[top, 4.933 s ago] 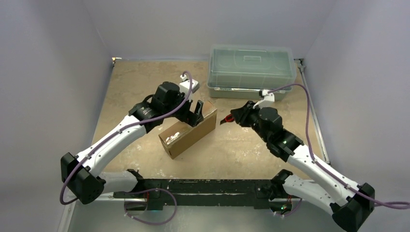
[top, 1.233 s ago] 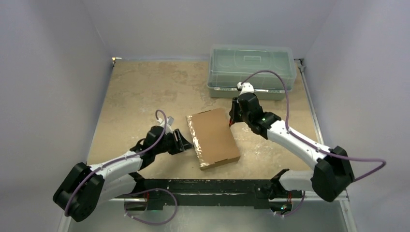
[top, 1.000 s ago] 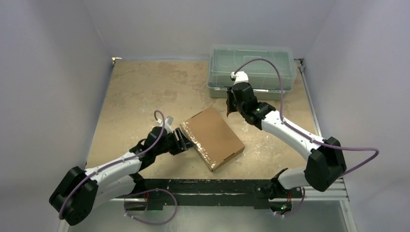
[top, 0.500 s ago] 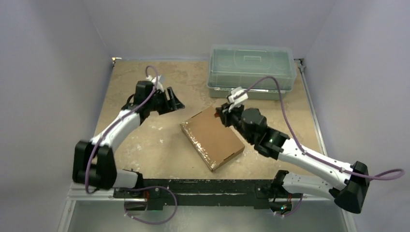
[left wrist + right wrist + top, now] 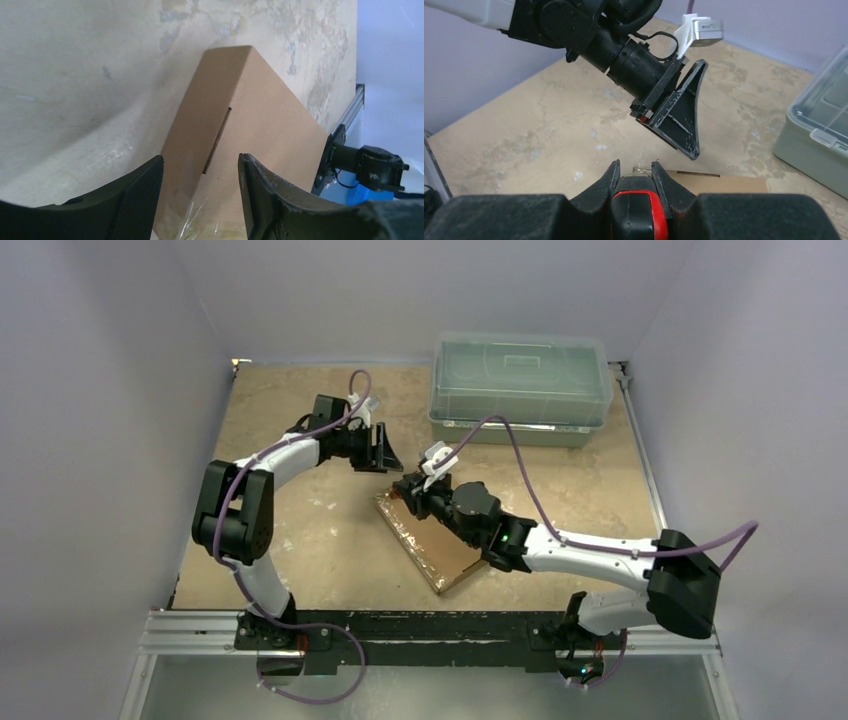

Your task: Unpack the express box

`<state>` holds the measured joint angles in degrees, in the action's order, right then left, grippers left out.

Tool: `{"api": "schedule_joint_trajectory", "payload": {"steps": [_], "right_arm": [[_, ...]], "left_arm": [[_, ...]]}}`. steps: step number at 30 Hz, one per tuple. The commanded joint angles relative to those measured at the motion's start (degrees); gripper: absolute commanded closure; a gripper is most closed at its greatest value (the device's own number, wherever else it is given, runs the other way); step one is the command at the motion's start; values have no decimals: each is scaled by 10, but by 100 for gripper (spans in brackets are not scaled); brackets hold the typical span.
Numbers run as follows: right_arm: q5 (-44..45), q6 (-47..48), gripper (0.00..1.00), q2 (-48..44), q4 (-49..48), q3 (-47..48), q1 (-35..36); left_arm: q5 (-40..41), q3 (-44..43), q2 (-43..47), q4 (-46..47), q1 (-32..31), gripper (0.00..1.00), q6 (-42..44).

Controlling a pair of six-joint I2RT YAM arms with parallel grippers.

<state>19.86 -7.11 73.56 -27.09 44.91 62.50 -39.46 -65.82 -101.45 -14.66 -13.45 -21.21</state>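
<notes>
The express box [image 5: 432, 538], brown cardboard with shiny clear tape along its left edge, lies flat mid-table. My right arm stretches across it, and my right gripper [image 5: 407, 487] sits at the box's far left corner. In the right wrist view the right gripper [image 5: 635, 168] is shut on a black and red cutter [image 5: 640, 205], its tip just short of the box edge [image 5: 729, 183]. My left gripper [image 5: 386, 453] hovers open just beyond that corner. In the left wrist view the left gripper [image 5: 200, 165] is empty, and the box [image 5: 250, 120] lies beyond its fingers.
A translucent grey-green lidded plastic bin [image 5: 520, 386] stands at the back right, its corner also in the right wrist view [image 5: 819, 145]. Grey walls close in the table on three sides. The metal rail [image 5: 400, 625] with both arm bases runs along the near edge.
The left gripper has swung right and nearer, toward the box's far corner. The right gripper has moved left along the box's far edge to that corner. The box has stayed put.
</notes>
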Motion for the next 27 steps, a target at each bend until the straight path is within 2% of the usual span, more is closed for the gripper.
{"api": "schedule_joint_trajectory", "payload": {"steps": [1, 4, 10, 27], "right_arm": [[8, -9, 100, 24, -49, 45, 6], [14, -15, 100, 47, -68, 43, 11], [53, 1, 100, 81, -83, 57, 24], [101, 35, 100, 164, -135, 76, 44]], "left_arm": [[-44, 21, -8, 28, -12, 44, 23], [-46, 29, -13, 32, -19, 44, 21], [-23, 34, -20, 20, -35, 52, 27], [4, 33, -23, 2, -35, 53, 36]]}}
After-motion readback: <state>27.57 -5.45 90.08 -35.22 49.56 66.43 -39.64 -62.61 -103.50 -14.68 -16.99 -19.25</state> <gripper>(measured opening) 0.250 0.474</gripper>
